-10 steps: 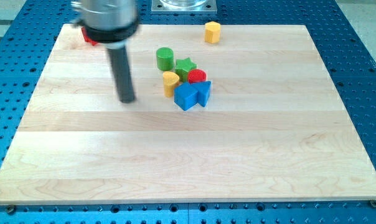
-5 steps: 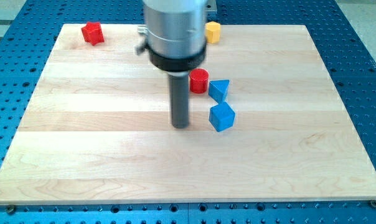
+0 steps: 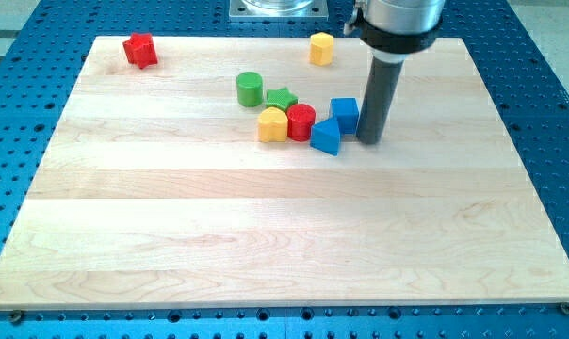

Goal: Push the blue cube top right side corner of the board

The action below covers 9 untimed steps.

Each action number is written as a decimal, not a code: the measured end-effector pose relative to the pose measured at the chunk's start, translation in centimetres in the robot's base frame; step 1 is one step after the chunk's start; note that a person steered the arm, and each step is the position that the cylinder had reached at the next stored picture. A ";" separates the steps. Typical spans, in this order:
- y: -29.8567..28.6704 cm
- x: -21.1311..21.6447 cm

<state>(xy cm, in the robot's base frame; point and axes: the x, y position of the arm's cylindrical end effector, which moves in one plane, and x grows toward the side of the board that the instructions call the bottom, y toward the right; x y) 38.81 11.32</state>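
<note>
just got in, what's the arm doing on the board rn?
The arm's dark rod is working the cluster near the wooden board's middle top. My tip sits right beside the blue cube, on its right in the view. A second blue block lies just lower left. The cube is not yet in the top right corner.

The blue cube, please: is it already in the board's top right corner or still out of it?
Still out: the blue cube sits near the board's middle, with my tip beside it on the view's right.
</note>
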 end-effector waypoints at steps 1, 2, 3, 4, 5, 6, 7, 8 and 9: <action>0.0 -3.0; 0.0 2.1; -1.6 2.5; -4.7 1.6; -3.4 -2.9; -1.7 -6.3; 1.8 -8.4; -5.0 -7.4; -4.9 -9.8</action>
<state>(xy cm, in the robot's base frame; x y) 28.99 6.40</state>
